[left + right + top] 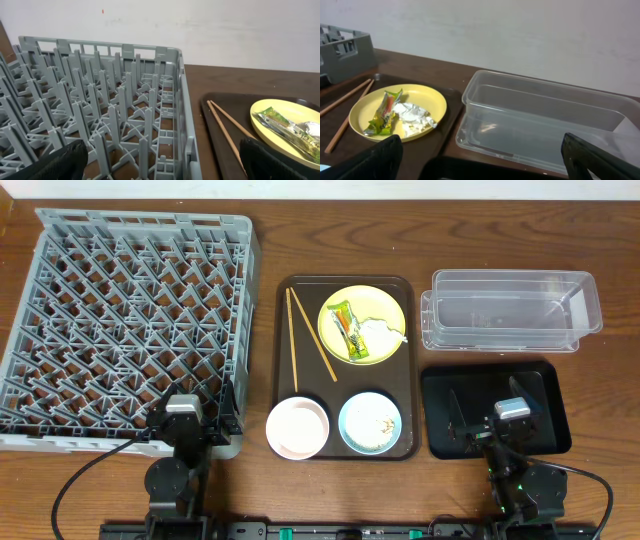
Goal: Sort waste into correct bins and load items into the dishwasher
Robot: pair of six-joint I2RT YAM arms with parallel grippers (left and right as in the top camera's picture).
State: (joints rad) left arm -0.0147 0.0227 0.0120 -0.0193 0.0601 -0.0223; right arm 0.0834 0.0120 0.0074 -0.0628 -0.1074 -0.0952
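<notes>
Both grippers hung with jaws spread wide and nothing between them: the left gripper [190, 410] over the near right corner of the grey dish rack [120, 310], the right gripper [487, 405] over the black tray [440, 395]. Between the two lay the brown serving tray [350, 385]. It held the chopsticks [292, 340], the white bowl [298, 428] and the light blue bowl [358, 425], which had what looked like crumbs [383, 420] in it. Also on it was the yellow plate [388, 305], carrying the snack wrapper [350, 330] and the tissue [378, 332]. The rack's side wall stood between the left gripper and the chopsticks. The clear tub [510, 310] sat just behind the black tray.
</notes>
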